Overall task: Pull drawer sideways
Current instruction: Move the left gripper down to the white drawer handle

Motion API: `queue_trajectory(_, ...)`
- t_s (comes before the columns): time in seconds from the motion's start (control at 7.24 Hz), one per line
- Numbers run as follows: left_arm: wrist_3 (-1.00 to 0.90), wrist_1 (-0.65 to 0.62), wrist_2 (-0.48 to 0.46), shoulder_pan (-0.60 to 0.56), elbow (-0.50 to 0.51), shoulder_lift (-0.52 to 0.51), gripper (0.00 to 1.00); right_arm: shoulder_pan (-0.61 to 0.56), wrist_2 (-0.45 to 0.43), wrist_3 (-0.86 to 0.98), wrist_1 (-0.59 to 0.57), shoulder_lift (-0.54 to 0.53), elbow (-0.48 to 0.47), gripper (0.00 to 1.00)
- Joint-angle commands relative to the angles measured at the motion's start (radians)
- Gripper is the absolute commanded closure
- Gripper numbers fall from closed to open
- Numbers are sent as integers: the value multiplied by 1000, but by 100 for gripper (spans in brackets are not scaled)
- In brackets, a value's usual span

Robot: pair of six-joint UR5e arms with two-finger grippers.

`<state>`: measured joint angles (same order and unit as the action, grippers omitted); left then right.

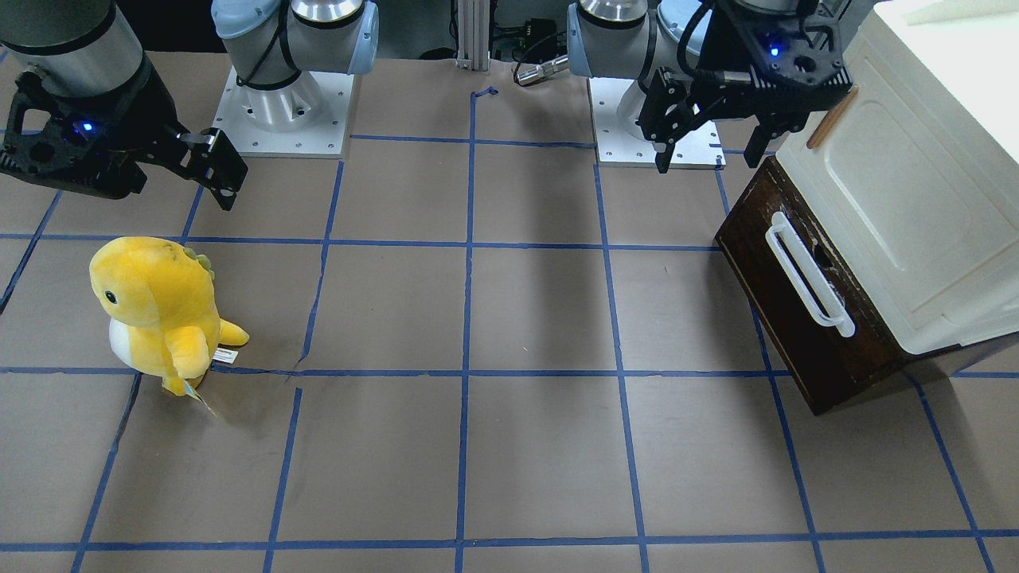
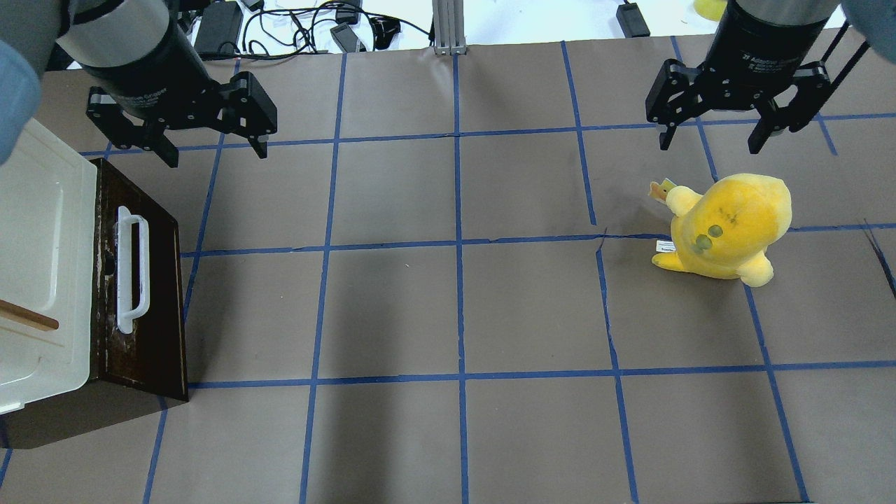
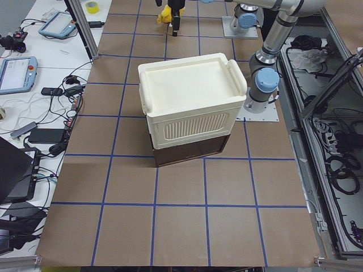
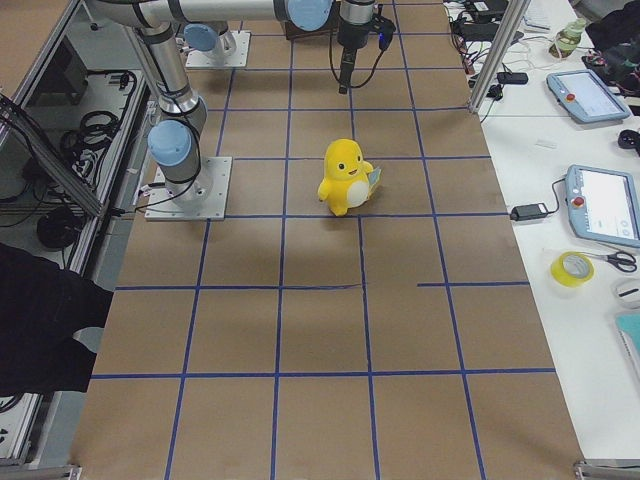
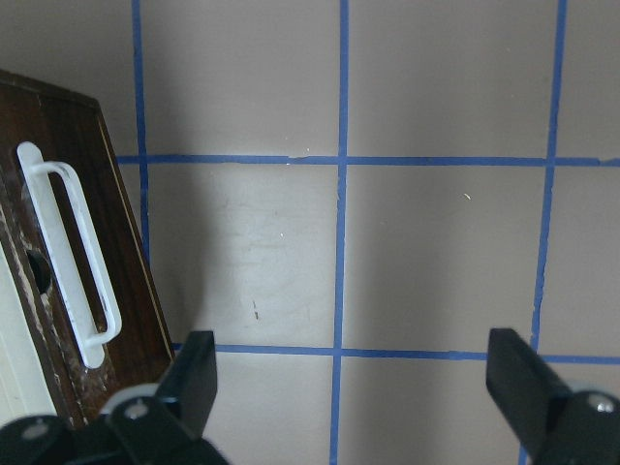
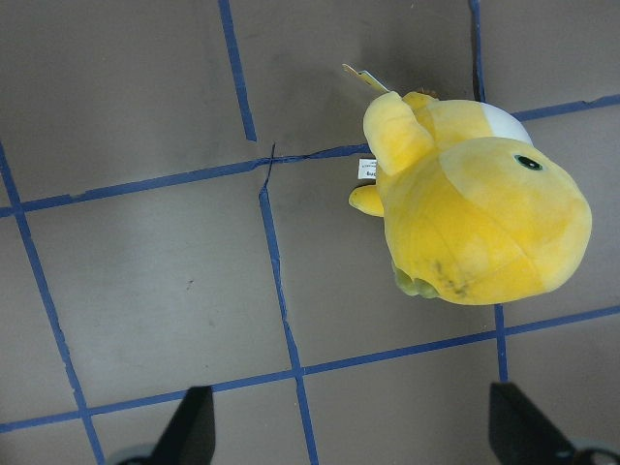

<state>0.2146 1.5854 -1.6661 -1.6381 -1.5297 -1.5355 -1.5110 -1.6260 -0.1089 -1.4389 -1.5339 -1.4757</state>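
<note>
The drawer [image 2: 159,294] is a dark-brown front with a long white bar handle [image 2: 131,273] at the foot of a cream-white cabinet [image 2: 35,252] at the table's left end. No pale sides show. It also shows in the front view [image 1: 796,318] and the left wrist view [image 5: 116,252]. My left gripper [image 2: 217,150] hangs open and empty above the table, beyond the drawer's far end and apart from the handle [image 5: 68,252]. My right gripper [image 2: 709,143] hangs open and empty just beyond a yellow plush toy [image 2: 728,224].
The yellow plush [image 1: 159,310] stands on the brown paper table with blue tape lines [image 1: 470,318]. The cabinet door has a small wooden handle [image 2: 28,318]. Cables and devices lie past the far edge [image 2: 315,28]. Both robot bases stand at the near side [image 1: 279,111].
</note>
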Motion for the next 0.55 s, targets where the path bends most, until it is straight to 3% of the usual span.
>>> queue_trajectory(0.0,241,-97,-131,-148,-47,-91,0,2,0,0,0,0,0,0)
queue_trajectory(0.14,367,-152,-162,-210,-81,-162,0,0,0,0,0,0,0,0)
queue_trajectory(0.41,384,-177,-345,-259,-134,-240,0,0,0,0,0,0,0,0)
